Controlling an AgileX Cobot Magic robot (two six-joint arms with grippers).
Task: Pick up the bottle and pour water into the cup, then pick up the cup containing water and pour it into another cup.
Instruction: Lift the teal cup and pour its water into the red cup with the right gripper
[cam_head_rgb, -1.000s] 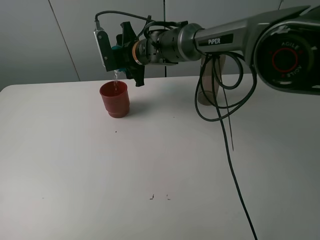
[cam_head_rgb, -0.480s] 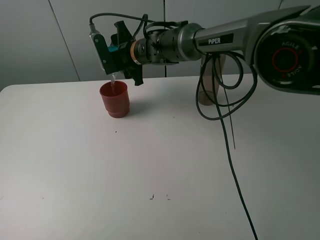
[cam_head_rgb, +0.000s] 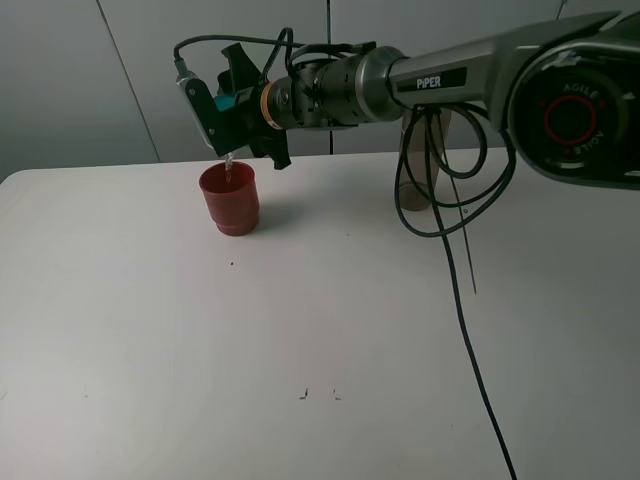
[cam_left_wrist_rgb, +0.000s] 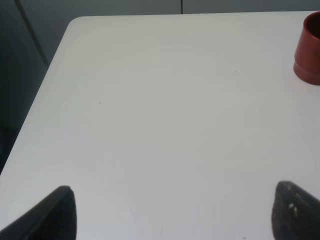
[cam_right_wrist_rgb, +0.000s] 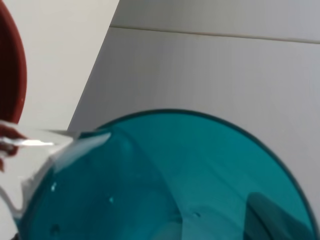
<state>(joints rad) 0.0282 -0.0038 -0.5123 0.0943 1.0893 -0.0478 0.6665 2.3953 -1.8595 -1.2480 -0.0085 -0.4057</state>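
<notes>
Tipping — teal cup (cam_head_rgb: 229, 102) in gripper (cam_head_rgb: 232, 110)

Bench (cam_head_rgb: 200, 340): white, smooth, a few small dark specks.
Red-brown cup (cam_head_rgb: 230, 200): upright on the bench, far left of middle.
Grey-brown bottle (cam_head_rgb: 420, 160): upright on the far bench, partly hidden.
Black cable (cam_head_rgb: 475, 360): trails across the right side.

The right claw (cam_head_rgb: 228, 105) has tipped the teal cup (cam_head_rgb: 234, 100) further over.
</notes>
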